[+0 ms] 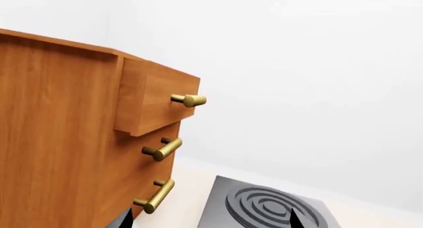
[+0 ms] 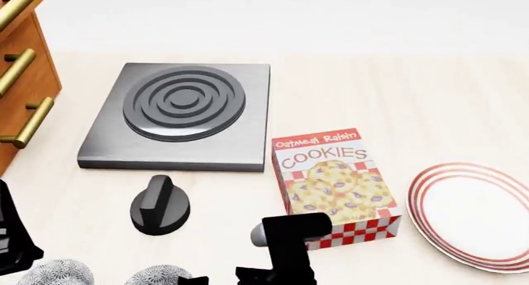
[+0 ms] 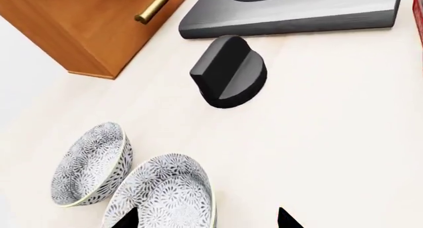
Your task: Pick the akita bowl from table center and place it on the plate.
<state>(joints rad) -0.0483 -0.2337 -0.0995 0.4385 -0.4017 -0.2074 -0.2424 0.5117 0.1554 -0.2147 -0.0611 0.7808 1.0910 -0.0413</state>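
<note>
Two alike speckled bowls sit side by side near the table's front edge. The akita bowl (image 3: pixel 165 191) (image 2: pixel 157 276) is the one closer to the table's middle, and its twin (image 3: pixel 89 163) (image 2: pixel 56 272) lies on the cabinet side. My right gripper (image 3: pixel 206 219) is open just above the akita bowl, with one fingertip (image 3: pixel 129 219) over its inside and the other past its rim over bare table. The plate (image 2: pixel 475 217), white with red rings, lies far right. My left gripper (image 1: pixel 210 222) is open and holds nothing, facing the cabinet and the stove.
A black knob (image 2: pixel 160 204) (image 3: pixel 229 72) stands just beyond the bowls. Behind it is a grey stove plate (image 2: pixel 178 114) (image 1: pixel 264 208). A cookie box (image 2: pixel 335 186) lies between the bowls and the plate. A wooden drawer cabinet (image 2: pixel 21 80) (image 1: pixel 73 129) with brass handles is at the left.
</note>
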